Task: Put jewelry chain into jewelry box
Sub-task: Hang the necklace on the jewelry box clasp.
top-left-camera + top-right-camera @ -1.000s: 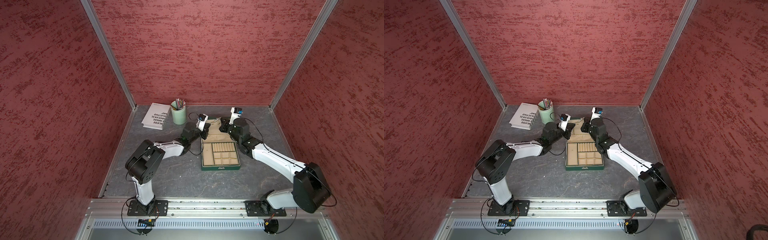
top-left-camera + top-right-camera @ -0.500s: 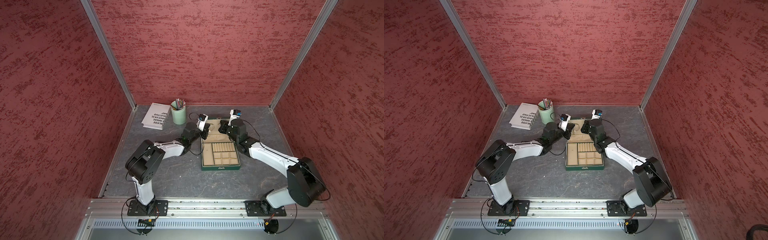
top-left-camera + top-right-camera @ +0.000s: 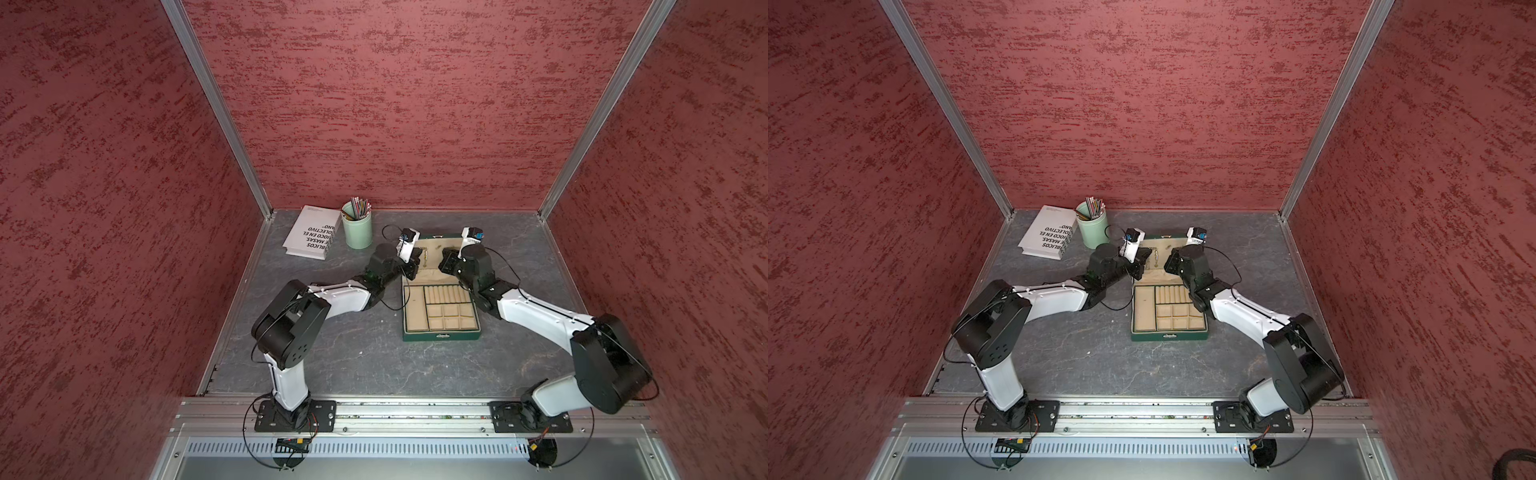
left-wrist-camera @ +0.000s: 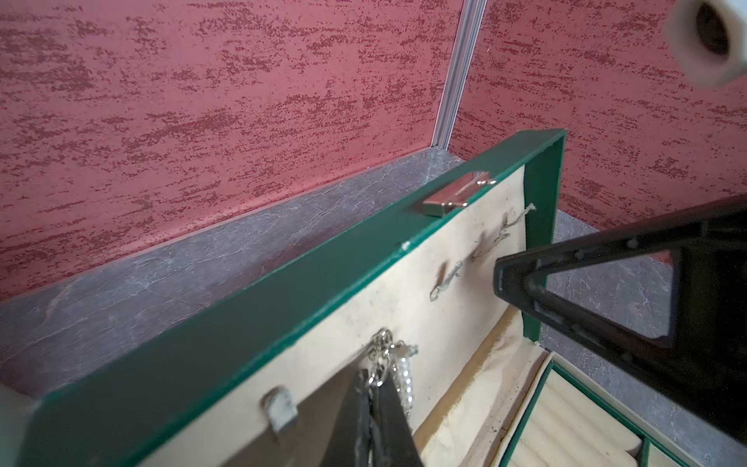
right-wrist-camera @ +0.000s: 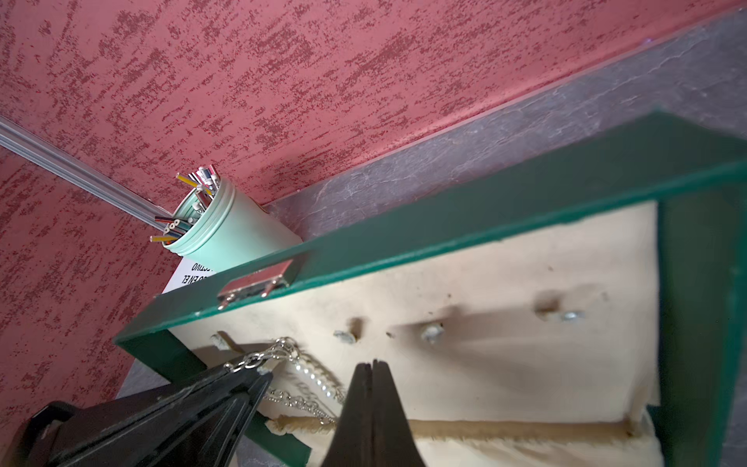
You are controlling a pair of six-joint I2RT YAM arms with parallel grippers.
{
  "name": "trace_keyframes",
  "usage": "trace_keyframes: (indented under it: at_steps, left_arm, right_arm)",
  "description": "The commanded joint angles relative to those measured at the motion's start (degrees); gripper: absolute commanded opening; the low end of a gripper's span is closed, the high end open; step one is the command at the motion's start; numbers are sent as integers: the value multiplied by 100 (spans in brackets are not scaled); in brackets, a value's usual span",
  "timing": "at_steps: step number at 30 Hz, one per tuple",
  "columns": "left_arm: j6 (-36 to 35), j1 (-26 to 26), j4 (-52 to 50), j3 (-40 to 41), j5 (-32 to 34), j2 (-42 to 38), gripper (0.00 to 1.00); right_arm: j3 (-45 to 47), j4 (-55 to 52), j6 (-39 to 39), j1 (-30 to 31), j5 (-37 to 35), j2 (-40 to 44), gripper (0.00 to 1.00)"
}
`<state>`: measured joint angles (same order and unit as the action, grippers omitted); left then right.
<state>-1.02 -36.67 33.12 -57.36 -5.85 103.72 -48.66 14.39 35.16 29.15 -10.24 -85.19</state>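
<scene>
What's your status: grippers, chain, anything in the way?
Left gripper shut on jewelry chain at open jewelry box lid lining. Right gripper shut, empty, close beside. Chain hangs against lid, not in tray compartments. Lid hooks nearby could snag.

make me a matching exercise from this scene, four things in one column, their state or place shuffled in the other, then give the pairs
Things:
1. thin silvery metal link chain
2. dark green hinged jewelry box
3. mint-green pencil cup
4. white book with black lettering

States:
A. closed, flat on the table
B. lid stands open
C. pinched in the shut left tool
D. upright, full of pencils

Pairs: 1-C, 2-B, 3-D, 4-A
</scene>
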Motion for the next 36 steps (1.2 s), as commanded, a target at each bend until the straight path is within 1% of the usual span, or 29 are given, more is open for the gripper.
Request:
trace_keyframes:
  at_steps: [1,4,5,6,8,10,13,15,18,22,26,28,36]
  left_arm:
    - [-156,-67,-125,-158,53,34,0]
    - [-179,-80,-140,-156,81,19,0]
    - [-180,-86,-140,-150,97,11,0]
    - [-185,-84,-140,-150,107,4,0]
    - [-196,-82,-127,-143,123,-2,0]
    - [-207,-78,-115,-142,148,3,0]
    - [-198,-78,-86,-123,195,16,0]
    - [-197,-77,-78,-118,232,9,0]
    - [-193,-71,-79,-80,288,-9,0]
    - [-189,-51,-70,-48,303,-29,0]
    - [-188,-44,-61,-45,277,-33,0]
    - [-188,-43,-52,-38,273,-35,0]
    - [-180,-34,-5,13,272,-62,0]
  right_arm:
    - [108,177,-40,-45,14,107,0]
    - [104,98,-395,-54,356,120,1]
    - [97,38,-525,-55,471,136,9]
    - [122,-7,-670,-57,584,142,20]
    - [210,7,-897,-55,722,143,35]
    - [226,-42,-1038,-55,769,138,44]
    - [144,-38,-1121,-50,1040,-59,50]
    - [66,16,-1148,-41,1200,-166,51]
    - [49,182,-1213,-27,1227,-275,49]
    - [-48,207,-1249,9,1222,-414,41]
    - [-139,266,-1244,100,1156,-563,37]
    - [-168,322,-1248,170,1051,-622,36]
    - [-125,689,-1366,439,194,-736,32]
